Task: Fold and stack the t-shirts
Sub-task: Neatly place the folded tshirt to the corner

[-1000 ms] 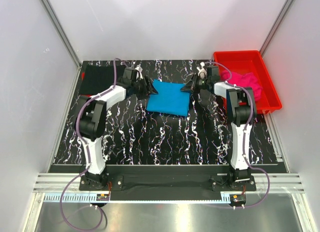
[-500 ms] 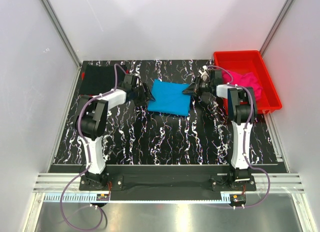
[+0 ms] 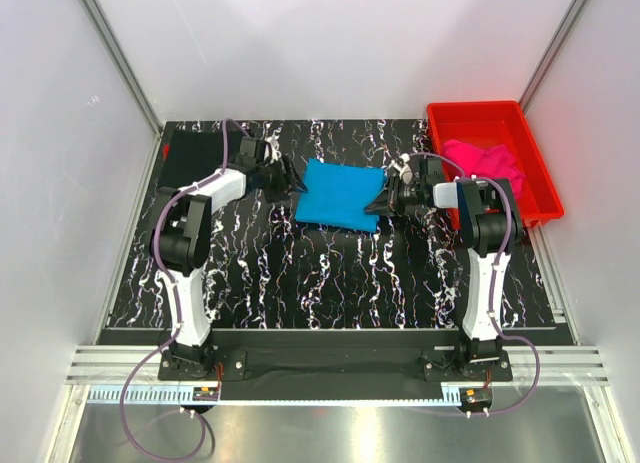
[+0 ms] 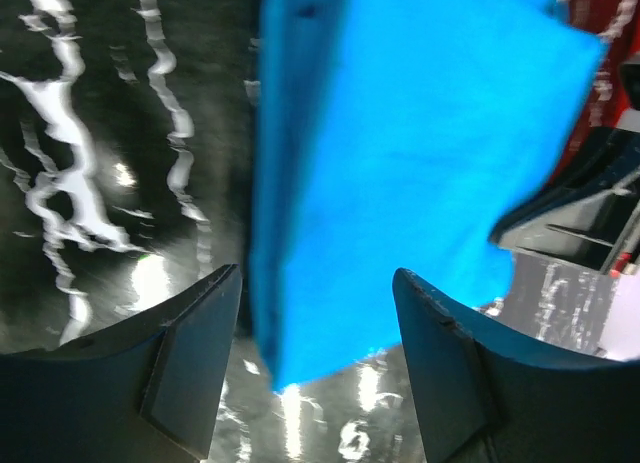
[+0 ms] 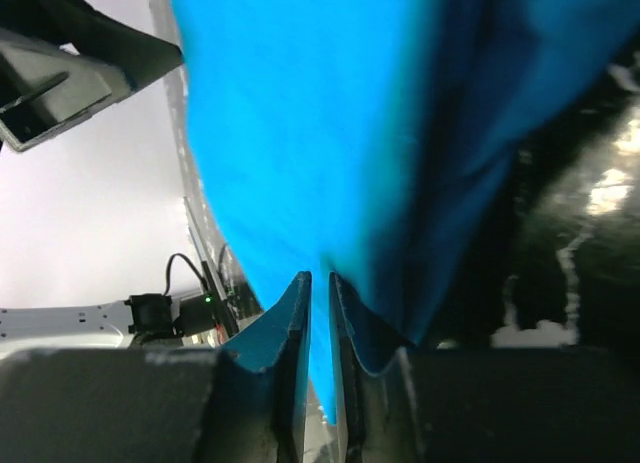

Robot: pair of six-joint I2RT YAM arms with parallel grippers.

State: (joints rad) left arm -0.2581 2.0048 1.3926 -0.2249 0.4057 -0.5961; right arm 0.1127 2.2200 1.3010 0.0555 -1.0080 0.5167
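Meeting over the middle of your black marbled table [image 3: 330, 273], both arms reach in toward the turquoise-blue t-shirt [image 3: 338, 193], which lies folded into a rough rectangle between them. Your left gripper [image 3: 288, 181] sits at the shirt's left edge. In the left wrist view its dark fingers [image 4: 190, 363] stand well apart, and a corner of the turquoise cloth reaches into the gap between them; you cannot tell from that view whether either finger touches the fabric. Your right gripper [image 3: 376, 205] is at the shirt's near right corner. In the right wrist view its two fingers [image 5: 270, 363] are drawn almost together, with the turquoise cloth only showing through the narrow slit between them and the rest of the shirt spreading away from the tips. The hot-pink t-shirt [image 3: 485, 161] lies bunched and unfolded inside the red bin [image 3: 480, 107], which stands at the far right corner of the table, just beside your right arm. The black t-shirt [image 3: 192, 155] lies flat, folded to a square, at the far left corner, apart from the turquoise one and behind your left arm's forearm.
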